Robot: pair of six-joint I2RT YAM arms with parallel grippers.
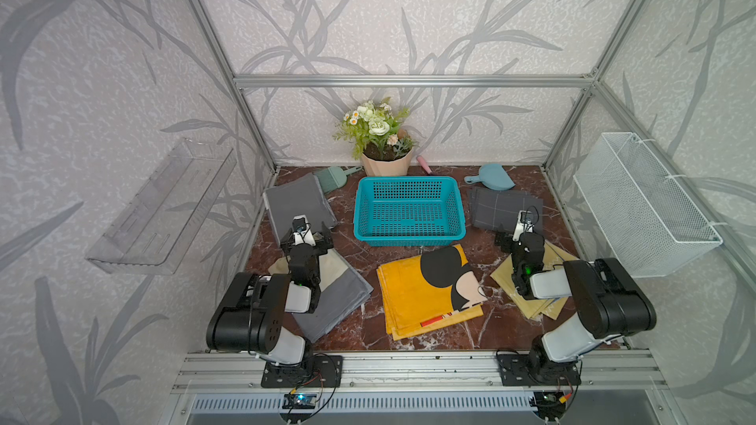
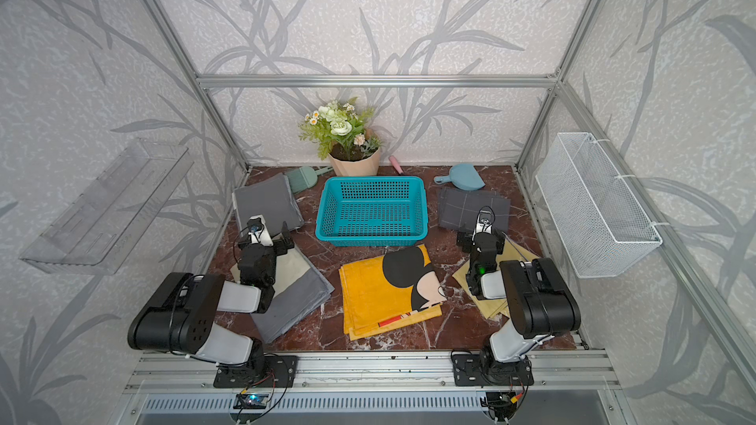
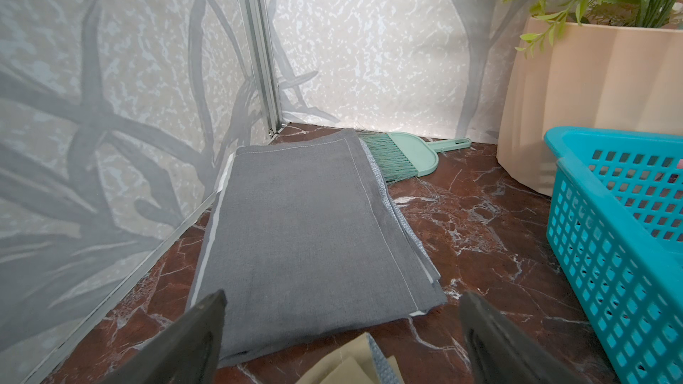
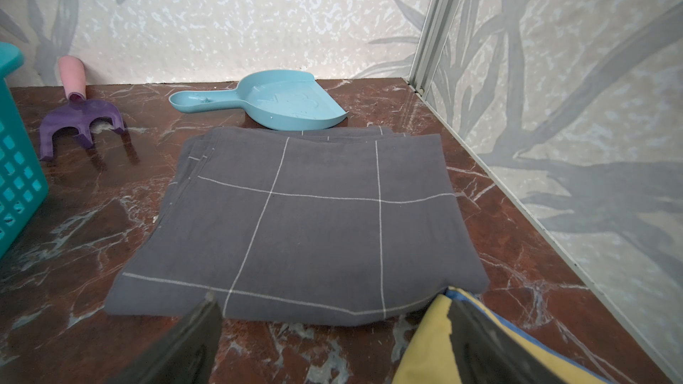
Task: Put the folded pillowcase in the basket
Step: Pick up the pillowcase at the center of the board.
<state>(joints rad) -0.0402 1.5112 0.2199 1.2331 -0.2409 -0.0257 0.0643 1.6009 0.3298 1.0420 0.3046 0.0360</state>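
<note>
Worktop (image 1: 356, 255): marble, crowded with folded cloths.
Basket (image 1: 409, 179): centre rear, flowerpot (image 1: 386, 167) just behind.
Yellow pillowcase (image 1: 409, 292): folded flat, just before Basket.
Left tool (image 3: 342, 304): spread, by near edge of grey cloth (image 3: 306, 238).
Right tool (image 4: 332, 304): spread, by near edge of checked cloth (image 4: 314, 223).

Worktop (image 1: 368, 257) layout. We find the basket (image 1: 407, 179) at mid-width, nearer the rear edge. Behind it, against the rear edge, stands the flower pot (image 1: 386, 165). The hand brush (image 1: 331, 179) lies left of the pot, the hand rake (image 4: 79, 112) right of it, and the dustpan (image 1: 493, 177) further right.

We log the rear-left pillowcase (image 1: 296, 202) by the rear left corner, touching the brush's bristles. The rear-right pillowcase (image 1: 503, 206) lies just before the dustpan.

The middle pillowcase (image 1: 409, 296) lies just before the basket. The front-left pillowcase (image 1: 339, 292) is to its left and the front-right pillowcase (image 1: 501, 276) to its right.

The clear shelf (image 1: 163, 206) hangs on the left wall and the wire-mesh basket (image 1: 642, 206) on the right wall.
</note>
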